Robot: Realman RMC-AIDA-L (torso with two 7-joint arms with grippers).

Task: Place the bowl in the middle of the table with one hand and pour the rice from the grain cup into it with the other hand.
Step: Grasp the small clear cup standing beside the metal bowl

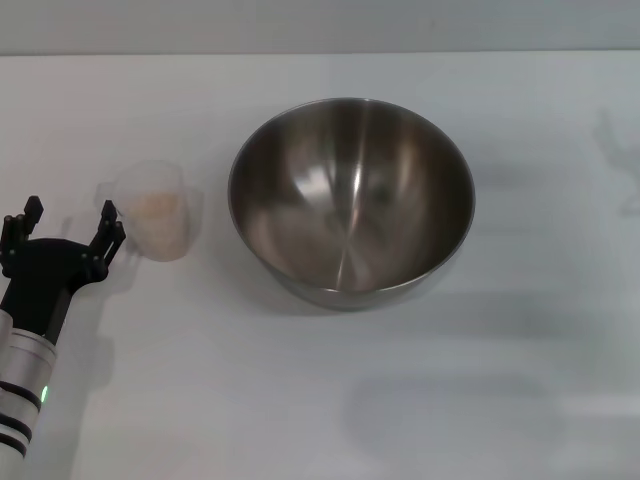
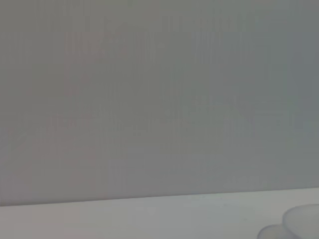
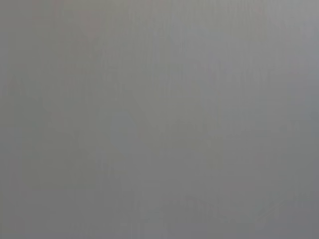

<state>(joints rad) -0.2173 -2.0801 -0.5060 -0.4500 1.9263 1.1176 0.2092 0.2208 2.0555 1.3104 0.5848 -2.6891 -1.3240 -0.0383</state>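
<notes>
left gripper [image 1: 68, 225] wide open, holding nothing, just beside cup [image 1: 157, 212] | rice [image 1: 158, 206] inside | bowl [image 1: 351, 200] mid-table [image 1: 300, 400] | cup looks light, thin, slick: grip the body gently | right arm out of view

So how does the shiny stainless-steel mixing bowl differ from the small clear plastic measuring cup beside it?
The shiny stainless-steel mixing bowl is far wider than the small clear plastic measuring cup. The bowl is opaque, reflective metal; the cup is nearly see-through. The bowl looks empty, while the cup holds pale beige rice. The bowl sits alone, whereas the open left gripper is right beside the cup. Both stand upright on the white table.
</notes>
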